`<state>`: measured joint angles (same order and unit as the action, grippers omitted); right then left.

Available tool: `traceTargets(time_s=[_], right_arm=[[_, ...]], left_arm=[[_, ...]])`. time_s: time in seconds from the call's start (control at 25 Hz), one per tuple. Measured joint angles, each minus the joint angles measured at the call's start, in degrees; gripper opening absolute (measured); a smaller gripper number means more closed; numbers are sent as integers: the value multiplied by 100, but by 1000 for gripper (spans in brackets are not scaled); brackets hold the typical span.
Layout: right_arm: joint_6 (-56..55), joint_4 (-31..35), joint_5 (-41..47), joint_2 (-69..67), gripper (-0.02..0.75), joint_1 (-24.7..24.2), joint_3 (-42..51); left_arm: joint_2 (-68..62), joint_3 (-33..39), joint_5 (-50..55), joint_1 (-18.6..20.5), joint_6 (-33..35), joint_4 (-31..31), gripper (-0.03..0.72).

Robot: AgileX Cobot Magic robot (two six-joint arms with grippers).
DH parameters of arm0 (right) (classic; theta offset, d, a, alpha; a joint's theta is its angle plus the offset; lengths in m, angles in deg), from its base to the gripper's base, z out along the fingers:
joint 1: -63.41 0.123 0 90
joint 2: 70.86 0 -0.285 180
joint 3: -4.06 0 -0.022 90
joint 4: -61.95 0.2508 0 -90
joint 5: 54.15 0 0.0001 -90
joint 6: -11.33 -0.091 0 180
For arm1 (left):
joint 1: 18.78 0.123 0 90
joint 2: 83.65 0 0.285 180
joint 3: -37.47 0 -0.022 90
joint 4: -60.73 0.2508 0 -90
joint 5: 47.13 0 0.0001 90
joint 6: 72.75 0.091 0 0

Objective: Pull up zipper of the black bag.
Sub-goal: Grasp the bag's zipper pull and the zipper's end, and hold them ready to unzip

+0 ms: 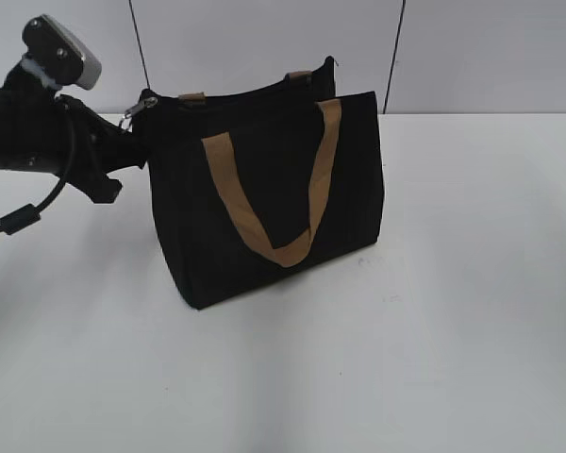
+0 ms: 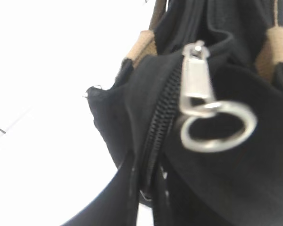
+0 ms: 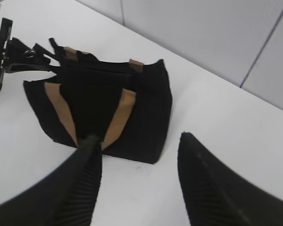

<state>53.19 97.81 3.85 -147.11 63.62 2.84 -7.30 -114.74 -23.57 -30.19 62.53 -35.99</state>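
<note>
I find no readable text, label, brand, number or sign in any view. The black bag (image 1: 264,189) carries no printing on its fabric or tan straps, the zipper (image 2: 198,89) shows bare metal with no legible marking, and the table (image 1: 472,283) surface is unmarked

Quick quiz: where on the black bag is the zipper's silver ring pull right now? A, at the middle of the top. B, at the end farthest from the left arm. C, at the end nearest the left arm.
C: the zipper sits at the black bag's top-left corner, beside the left claw.
</note>
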Motion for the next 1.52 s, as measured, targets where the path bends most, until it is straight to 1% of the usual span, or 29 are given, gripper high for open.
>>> traceTargets(time_s=[0.08,0.16,0.28,0.4,0.48,0.6,0.72,0.88,1.0,1.16,1.52], right_arm=[[-11,31,-118,-159,404,361,0],[-95,54,-331,-372,403,850,0],[-403,57,-849,-807,403,1567,0],[-894,68,-1423,-1273,403,2124,0],[-1027,68,-1664,-1589,402,2390,-29],[-905,55,-1735,-2109,402,2776,-280],[-477,47,-1729,-2629,396,3032,-734],[-241,40,-1701,-3188,336,3161,-1236],[196,2,-1695,-3465,298,3218,-1352],[907,-44,-1639,-3697,286,3425,-1359],[548,-198,-1854,-4102,284,3521,-1358]], left_arm=[[253,71,-79,0,-35,156,26],[477,162,-130,0,-56,241,26],[766,307,-135,0,-61,364,26],[971,380,-137,0,-61,526,25],[1067,381,-142,0,-61,554,25],[1148,386,-137,0,-61,554,25],[1150,392,-129,0,-61,554,24],[1150,392,-124,0,-61,537,24],[1150,392,-124,0,-61,538,24],[1150,392,-114,0,-61,538,24],[1150,392,-112,0,-78,536,24]])
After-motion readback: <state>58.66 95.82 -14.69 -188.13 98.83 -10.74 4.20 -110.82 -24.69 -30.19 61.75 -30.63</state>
